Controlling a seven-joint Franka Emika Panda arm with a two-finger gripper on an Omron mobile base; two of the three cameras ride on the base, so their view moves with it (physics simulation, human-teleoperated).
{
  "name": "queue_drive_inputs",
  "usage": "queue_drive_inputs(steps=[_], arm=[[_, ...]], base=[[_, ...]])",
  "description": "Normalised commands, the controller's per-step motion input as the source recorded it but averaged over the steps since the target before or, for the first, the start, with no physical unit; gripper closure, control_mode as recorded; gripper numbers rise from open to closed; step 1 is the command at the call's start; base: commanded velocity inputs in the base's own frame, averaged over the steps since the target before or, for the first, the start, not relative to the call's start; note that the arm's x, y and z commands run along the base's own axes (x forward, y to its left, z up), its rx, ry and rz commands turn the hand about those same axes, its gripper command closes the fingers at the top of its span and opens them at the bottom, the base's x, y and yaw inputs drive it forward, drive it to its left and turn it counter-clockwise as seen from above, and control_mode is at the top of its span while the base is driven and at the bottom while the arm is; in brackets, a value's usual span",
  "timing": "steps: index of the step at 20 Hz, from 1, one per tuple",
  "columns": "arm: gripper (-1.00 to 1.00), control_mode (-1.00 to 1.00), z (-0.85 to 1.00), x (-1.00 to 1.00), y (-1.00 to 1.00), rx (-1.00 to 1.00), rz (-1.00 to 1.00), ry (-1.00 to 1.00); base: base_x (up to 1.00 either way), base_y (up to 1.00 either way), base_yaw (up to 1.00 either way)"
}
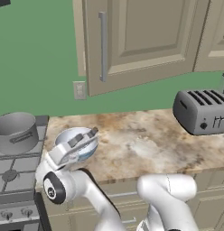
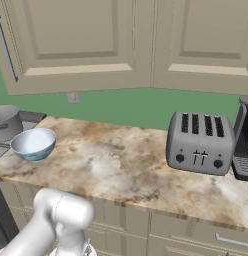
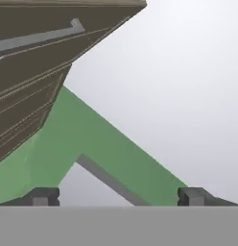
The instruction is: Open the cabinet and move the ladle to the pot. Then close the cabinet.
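Nearest the base, white arm bent low in front of the counter edge, wrist lifted over the bowl. Gripper (image 3: 118,196) wide open, two dark tips standing well apart at the bottom of the hand view, nothing between them; aimed up at the underside of the cabinet (image 3: 39,62), with its silver bar handle (image 3: 41,37) seen from below against green wall.

On the marble counter (image 1: 141,144), white-and-blue bowl (image 2: 33,144) close to the left end, partly hidden by the wrist in the left base view. Just left of it, on the stove (image 1: 14,167), the grey pot (image 1: 16,131), upright, one loop handle facing the camera. Inside of the pot too dim to tell any contents. Ladle not made out anywhere.

Farther right on the counter, grey four-slot toaster (image 2: 200,142), a dark appliance (image 2: 243,145) just beside it at the frame edge.

At the back, wall outlet (image 1: 79,90) on the green wall under the cabinet, door partly open, long vertical handle (image 1: 103,46) at its left side.
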Motion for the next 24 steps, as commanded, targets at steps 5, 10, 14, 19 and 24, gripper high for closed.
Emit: queue_drive_inputs(steps=[5, 10, 14, 19, 24], arm=[[-1.00, -1.00, -0.01, 0.96, 0.65, -0.10, -0.14, 0.24], [-1.00, -1.00, -0.10, 1.00, 0.43, -0.01, -0.02, 0.43], [-1.00, -1.00, -0.19, 1.00, 0.31, 0.00, 0.00, 0.53], [-1.00, -1.00, -0.16, 0.84, 0.29, 0.00, 0.00, 0.51], [-1.00, -1.00, -0.01, 0.46, 0.17, -0.01, -0.05, 0.39]], base=[[0.00, 0.00, 0.00], [0.00, 0.00, 0.00], [0.00, 0.00, 0.00], [0.00, 0.00, 0.00], [0.00, 0.00, 0.00]])
